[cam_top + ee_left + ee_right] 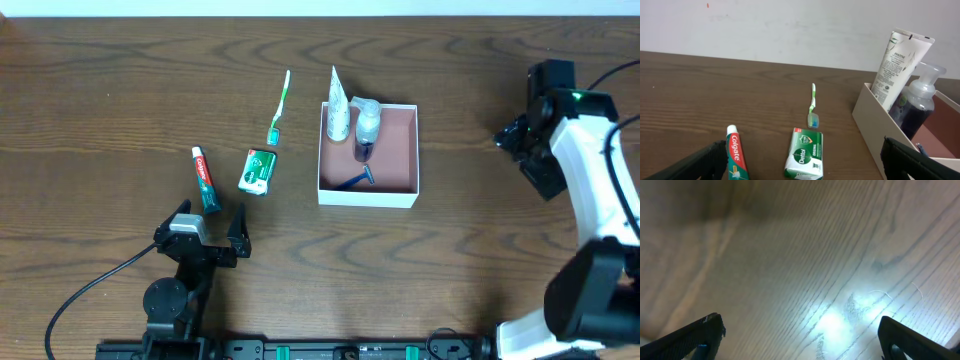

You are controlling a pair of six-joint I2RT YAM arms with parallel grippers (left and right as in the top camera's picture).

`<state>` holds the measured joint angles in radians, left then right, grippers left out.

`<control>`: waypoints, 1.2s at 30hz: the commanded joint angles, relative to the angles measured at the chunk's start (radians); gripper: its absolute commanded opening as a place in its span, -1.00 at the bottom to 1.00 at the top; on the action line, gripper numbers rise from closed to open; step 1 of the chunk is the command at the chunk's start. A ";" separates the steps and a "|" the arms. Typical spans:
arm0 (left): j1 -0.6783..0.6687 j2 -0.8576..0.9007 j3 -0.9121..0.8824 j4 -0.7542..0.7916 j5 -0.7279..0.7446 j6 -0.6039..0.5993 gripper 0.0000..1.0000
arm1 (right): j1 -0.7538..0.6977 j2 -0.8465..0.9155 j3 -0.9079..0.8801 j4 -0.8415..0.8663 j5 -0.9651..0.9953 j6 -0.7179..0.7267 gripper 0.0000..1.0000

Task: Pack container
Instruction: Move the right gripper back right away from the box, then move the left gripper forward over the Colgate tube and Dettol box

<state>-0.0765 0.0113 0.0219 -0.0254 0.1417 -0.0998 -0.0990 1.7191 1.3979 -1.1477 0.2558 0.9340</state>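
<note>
The container (367, 197) is a square shallow box with white walls and a reddish-brown inside, right of the table's middle. In it stand a white tube (337, 105) and a pump bottle (366, 125), and a blue razor (358, 180) lies on its floor. To its left on the table lie a green toothbrush (280, 105), a green-and-white Dettol packet (258, 171) and a Colgate toothpaste tube (205, 178). My left gripper (208, 222) is open and empty, raised near the front edge, facing the packet (805, 152) and toothpaste (735, 157). My right gripper (512, 138) is open and empty over bare wood (800, 335), right of the container.
In the left wrist view the container's white wall (875, 125) rises at the right with the tube (900, 62) and bottle (917, 102) above it, and the toothbrush (812, 105) lies further back. The right arm's white body (590, 170) stands at the table's right side.
</note>
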 commanded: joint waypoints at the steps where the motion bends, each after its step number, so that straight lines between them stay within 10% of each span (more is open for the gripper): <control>1: 0.003 0.001 -0.018 -0.034 0.003 0.013 0.96 | -0.006 0.042 0.007 0.006 0.017 -0.007 0.98; 36: 0.003 0.093 0.185 -0.176 0.135 0.018 0.96 | -0.006 0.095 0.007 0.011 -0.028 -0.007 0.98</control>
<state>-0.0765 0.0505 0.0925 -0.1619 0.2459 -0.1257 -0.0990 1.8057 1.3979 -1.1374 0.2192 0.9337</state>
